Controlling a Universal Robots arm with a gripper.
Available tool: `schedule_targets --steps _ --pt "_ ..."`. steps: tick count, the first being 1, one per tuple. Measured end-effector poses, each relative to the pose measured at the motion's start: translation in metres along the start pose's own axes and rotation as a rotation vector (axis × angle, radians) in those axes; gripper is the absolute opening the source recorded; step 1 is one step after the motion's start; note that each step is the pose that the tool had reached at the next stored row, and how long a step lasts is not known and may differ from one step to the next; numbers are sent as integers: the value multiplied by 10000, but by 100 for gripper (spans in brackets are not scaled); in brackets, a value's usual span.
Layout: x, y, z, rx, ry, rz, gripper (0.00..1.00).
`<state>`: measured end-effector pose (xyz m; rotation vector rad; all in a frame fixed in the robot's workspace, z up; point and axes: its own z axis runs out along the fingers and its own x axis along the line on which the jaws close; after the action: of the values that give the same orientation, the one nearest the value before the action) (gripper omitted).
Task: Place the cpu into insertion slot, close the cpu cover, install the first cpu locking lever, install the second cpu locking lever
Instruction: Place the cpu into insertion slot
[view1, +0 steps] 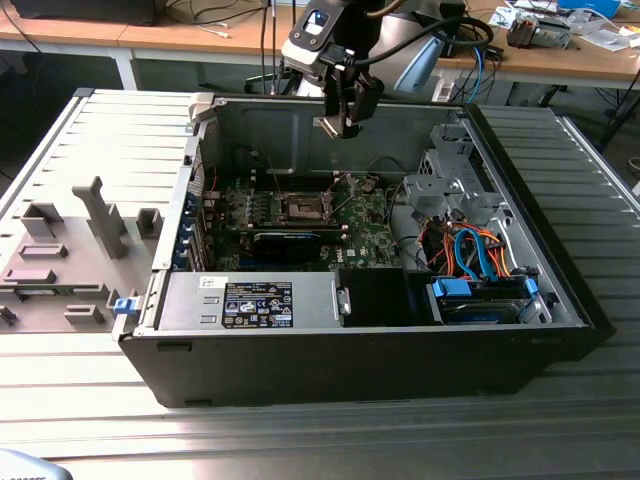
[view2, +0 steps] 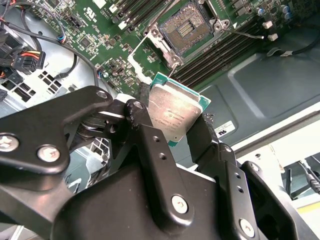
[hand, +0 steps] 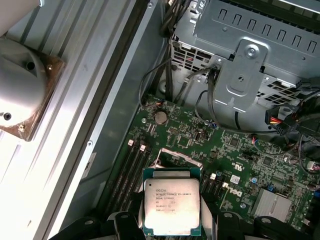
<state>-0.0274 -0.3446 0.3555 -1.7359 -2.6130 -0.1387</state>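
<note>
The black 2-fingered gripper (view2: 175, 131) is clamped on the cpu (view2: 175, 111), a small flat square chip with a silvery-grey metal top and a green rim. The black fingers (view2: 144, 127) press on 2 opposite edges. That leaves the metal top facing the wrist cameras and the underside free to meet the board. In the first wrist view the chip (hand: 171, 206) sits square and level between the fingers, which I judge suits a flat descent.

Beneath it lies the insertion slot (view2: 187, 27), a small square socket with a dark centre and a shiny metal rim. Its dark centre is bare, with nothing closed over it, so it looks ready to take the chip. The cpu is well apart from the socket and not yet seated. In the first wrist view it overlaps the socket's rim (hand: 177, 159), which suggests rough alignment above it.

The socket sits on the green circuit board (hand: 240, 165), flanked by long dark memory slots (view2: 220, 55).

In the exterior view the gripper (view1: 340, 120) hangs high inside the open black computer case (view1: 350, 370), above the socket (view1: 300, 207). The case lies on its side, so the board faces up for access from above. Toward the exterior view's right stands a perforated grey metal drive cage (view1: 445, 175). The case rests on a ribbed grey metal table (view1: 300, 440).
</note>
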Motion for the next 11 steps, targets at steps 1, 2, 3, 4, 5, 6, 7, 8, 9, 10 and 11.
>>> schedule_targets --steps 1,2,3,4,5,6,7,8,9,10,11 --pt "0 0 0 -1 0 11 55" --pt "0 0 0 -2 -1 22 55" --pt "0 0 0 -2 -2 29 55" --pt "0 0 0 -1 -3 36 55" --pt "0 0 0 -1 -4 44 55" --pt "0 0 0 -3 -3 49 55" --pt "0 0 0 -3 -4 56 55" --pt "0 0 0 -3 -4 63 55" --pt "0 0 0 -4 -5 75 55" --pt "0 0 0 -4 -7 86 55" --pt "0 0 0 -5 -7 92 55"
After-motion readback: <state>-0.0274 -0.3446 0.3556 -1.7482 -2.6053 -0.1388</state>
